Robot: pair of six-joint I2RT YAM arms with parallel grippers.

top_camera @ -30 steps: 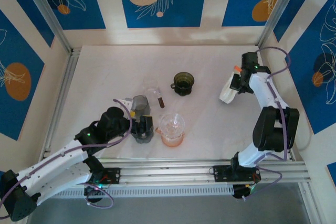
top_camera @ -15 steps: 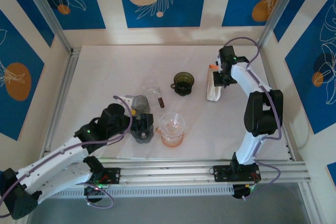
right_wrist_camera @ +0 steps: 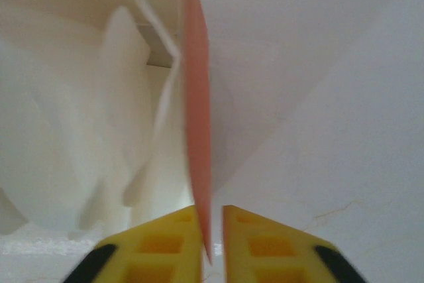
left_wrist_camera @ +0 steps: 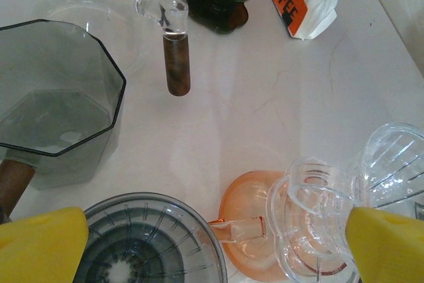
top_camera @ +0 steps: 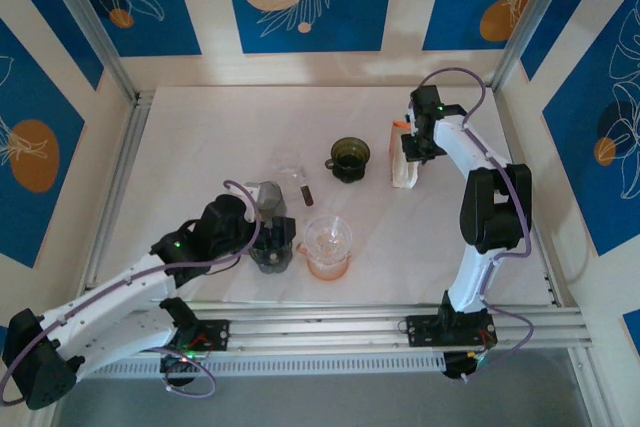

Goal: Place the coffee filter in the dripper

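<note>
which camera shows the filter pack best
Top external: it shows the whole filter pack, just released by the right gripper. Left wrist catches part of it at the frame edge, lettering legible. Right wrist sees a blurred orange flap between the fingers.

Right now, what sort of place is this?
Probably a robot test cell staged as a coffee bench: a white table walled by blue printed panels, with a green dripper and filter pack.
</note>
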